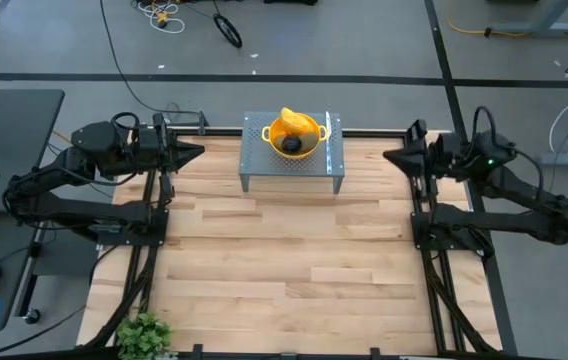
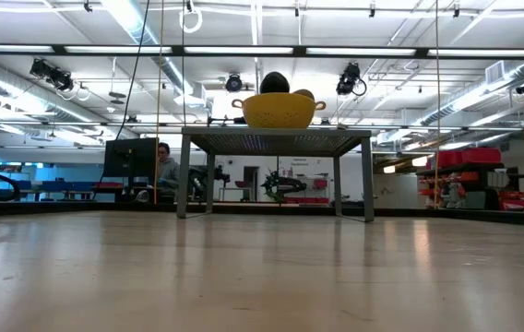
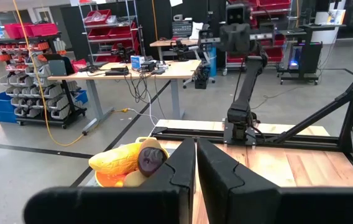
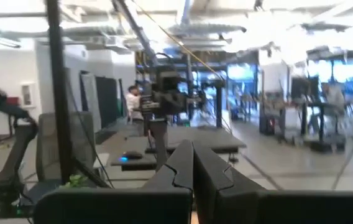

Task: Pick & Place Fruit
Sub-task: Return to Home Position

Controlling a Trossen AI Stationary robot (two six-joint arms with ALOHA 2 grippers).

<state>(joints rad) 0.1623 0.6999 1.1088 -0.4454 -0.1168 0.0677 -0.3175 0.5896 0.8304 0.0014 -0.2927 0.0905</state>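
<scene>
Time to park both arms at home. Fold each one slowly and evenly, with no swing toward the grey shelf (image 1: 264, 172) at the back middle of the wooden table (image 1: 294, 270). Looks nearly done, judging from above: left gripper (image 1: 196, 150) tucked at the table's left edge, right gripper (image 1: 389, 157) tucked at the right edge, both well apart from the shelf and pointing in toward it. Seen from each wrist, claws pinched shut with nothing between the fingers. Best to leave them closed and empty, lift no higher than needed, and stop gently, without any shaking. Watch the black frame posts on each side while folding in, and go around them, not into them. Now for the holder: a yellow bowl (image 1: 276, 128) with little holes, sitting on top of the shelf. Inside, the fruit in a pile: a long yellow-orange piece (image 1: 297, 119) lying across the top and a dark round one (image 1: 291, 145) lower down in the middle. From table height, the dark one poking up above the rim, with a brownish piece (image 2: 303, 94) just beside it. Hard to tell about the tiny pieces, maybe hidden deep in the bowl. Every bit of fruit in sight: in the bowl. Just to the right of the bowl, on the same shelf, a thin pale knife (image 1: 336, 135).
</scene>
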